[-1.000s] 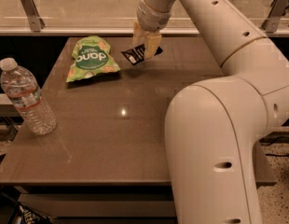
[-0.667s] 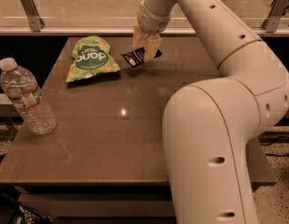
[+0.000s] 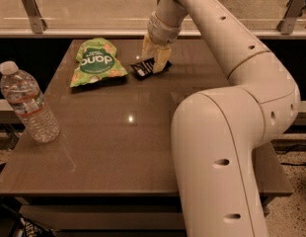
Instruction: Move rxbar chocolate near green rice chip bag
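Lower than a second ago, the gripper has come down toward the table, and the rxbar chocolate has come down with it, from hanging tilted above the surface to resting on or just above the far part of the tabletop. The green rice chip bag and the water bottle lie where they lay before.

The gripper points downward from the white arm, which reaches in from the right foreground and bends over the far middle of the table. Its two yellowish fingers are clamped on the right half of the rxbar chocolate, one on the far side and one on the near side, so that the near finger hides part of the black wrapper. The bar's left end sticks out from the fingers toward the bag and shows pale lettering.

The rxbar chocolate sits just beside the right edge of the green rice chip bag, with a narrow strip of bare brown tabletop between them; they do not touch. The bag lies flat on the far left part of the table, its dark green round logo facing up and its lettering upside down to the camera.

The clear plastic water bottle stands upright at the near left edge of the table, well apart from both the bag and the bar. A small bright spot of reflected light shows on the middle of the tabletop.
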Tool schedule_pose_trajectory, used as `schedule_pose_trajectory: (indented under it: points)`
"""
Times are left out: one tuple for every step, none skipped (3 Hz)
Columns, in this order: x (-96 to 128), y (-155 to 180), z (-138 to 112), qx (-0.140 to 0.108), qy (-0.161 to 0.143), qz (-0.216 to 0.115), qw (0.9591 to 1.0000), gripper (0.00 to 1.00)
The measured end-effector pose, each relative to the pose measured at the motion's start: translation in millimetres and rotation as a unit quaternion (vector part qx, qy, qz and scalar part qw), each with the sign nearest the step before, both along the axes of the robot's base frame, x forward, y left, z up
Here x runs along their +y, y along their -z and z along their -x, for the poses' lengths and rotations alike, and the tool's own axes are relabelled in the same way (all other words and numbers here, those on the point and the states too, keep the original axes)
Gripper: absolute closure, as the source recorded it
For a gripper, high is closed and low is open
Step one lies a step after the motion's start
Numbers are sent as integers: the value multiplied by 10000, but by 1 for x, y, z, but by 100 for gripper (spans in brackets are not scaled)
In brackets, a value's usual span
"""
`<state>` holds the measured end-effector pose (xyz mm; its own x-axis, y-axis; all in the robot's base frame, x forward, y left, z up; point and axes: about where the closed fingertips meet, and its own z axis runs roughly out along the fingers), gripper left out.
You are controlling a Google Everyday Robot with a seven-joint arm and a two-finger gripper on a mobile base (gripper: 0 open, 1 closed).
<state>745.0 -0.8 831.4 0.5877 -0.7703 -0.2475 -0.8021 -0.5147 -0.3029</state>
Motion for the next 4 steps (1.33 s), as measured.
schedule_pose_trajectory:
  points:
    - [2, 0, -1, -6, 1, -12, 10000, 82]
    - [2, 0, -1, -5, 1, -11, 10000, 59]
    - [3, 1, -3, -18, 4, -23, 10000, 36]
    - [3, 1, -3, -18, 4, -23, 10000, 12]
